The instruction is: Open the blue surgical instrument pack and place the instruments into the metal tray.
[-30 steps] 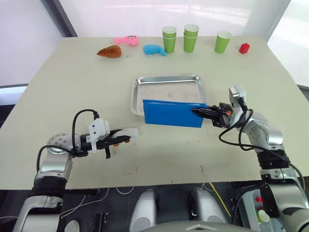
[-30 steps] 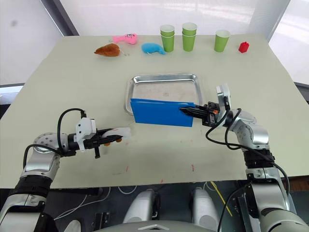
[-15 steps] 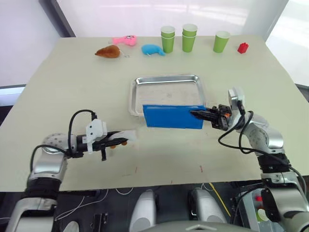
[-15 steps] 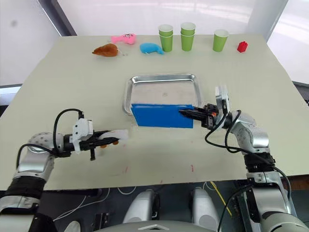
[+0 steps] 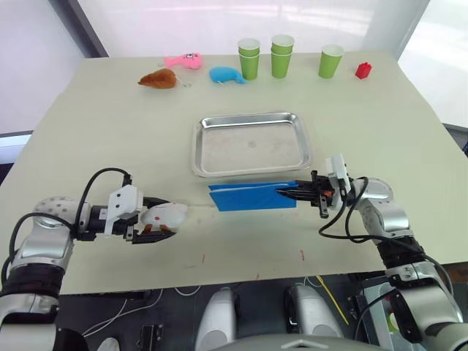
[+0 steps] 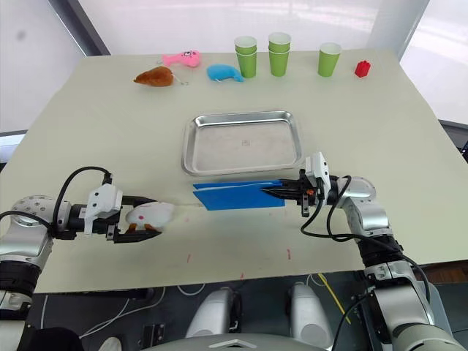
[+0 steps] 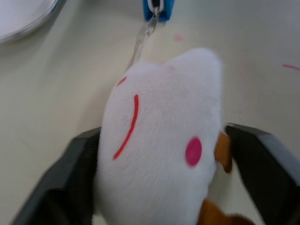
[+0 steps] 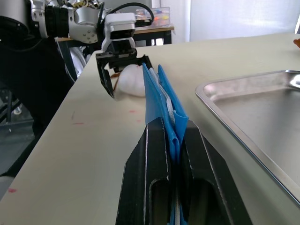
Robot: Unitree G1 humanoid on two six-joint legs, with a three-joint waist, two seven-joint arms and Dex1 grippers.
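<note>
The blue surgical instrument pack [image 5: 248,197] is held up above the table just in front of the metal tray [image 5: 252,146], which holds nothing. My right gripper [image 5: 282,192] is shut on the pack's right edge, and the blue fabric shows pinched between its fingers [image 8: 157,140]. A clear strap runs from the pack's zipper pull [image 7: 154,8] to a white plush toy [image 5: 164,214]. My left gripper [image 5: 162,221] stands open with that plush resting between its fingers [image 7: 79,154]. The instruments are hidden inside the pack.
Along the far edge stand three groups of green cups [image 5: 281,55], a red block [image 5: 363,70], a blue plush [image 5: 224,74], a pink toy [image 5: 185,60] and a brown toy [image 5: 159,78]. The table's front edge runs close below both grippers.
The pack has come down a little but is still held above the table. My left gripper has opened around the white plush and drawn back to the left.
</note>
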